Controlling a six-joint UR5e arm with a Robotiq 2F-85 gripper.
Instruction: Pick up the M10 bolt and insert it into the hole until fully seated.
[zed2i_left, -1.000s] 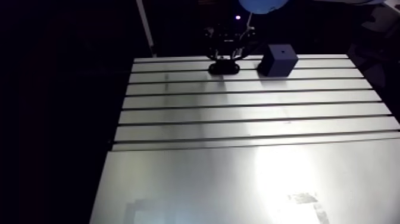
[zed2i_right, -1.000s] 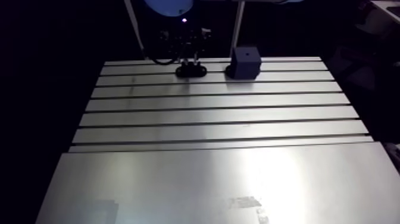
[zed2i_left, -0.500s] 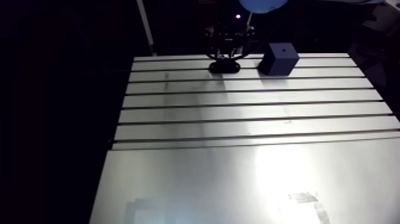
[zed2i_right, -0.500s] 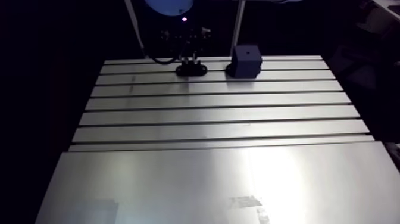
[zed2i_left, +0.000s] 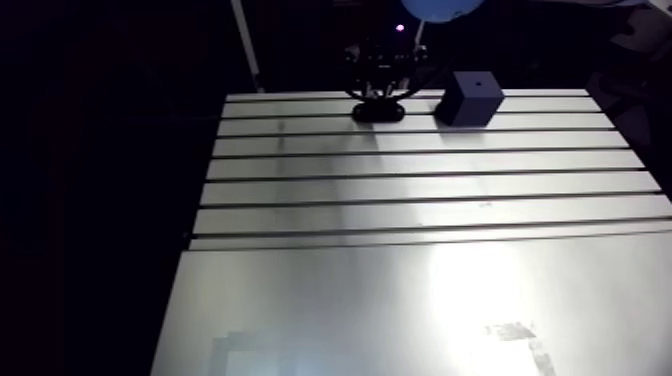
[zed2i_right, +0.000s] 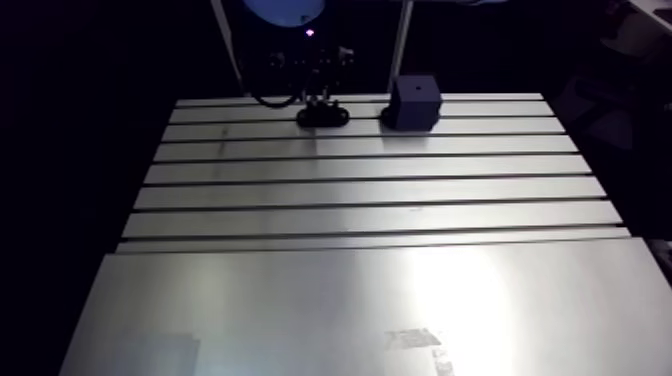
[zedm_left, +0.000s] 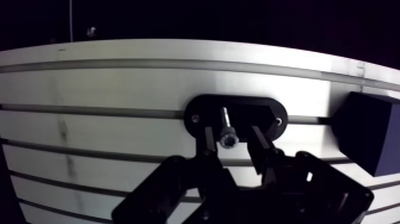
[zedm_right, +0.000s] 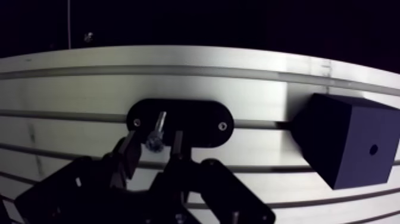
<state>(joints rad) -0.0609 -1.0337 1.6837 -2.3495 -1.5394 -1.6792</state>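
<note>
Against the earlier pictures almost nothing is seen to have shifted: the tool (zedm_left: 233, 142) is kept low over the black oval holder (zedm_left: 262, 110) near the far edge of the worktop (zedm_left: 107, 83). Its fingers are held narrowly apart, 1 on each side of the M10 bolt (zedm_left: 227, 138), which is stood head-up in the holder; no contact is seen yet. The dark block (zedm_right: 348, 140) with its hole (zedm_right: 373, 149) is found near the holder, at its 3 o'clock. The approach is judged finished, and closing on the bolt is called for next.
</note>
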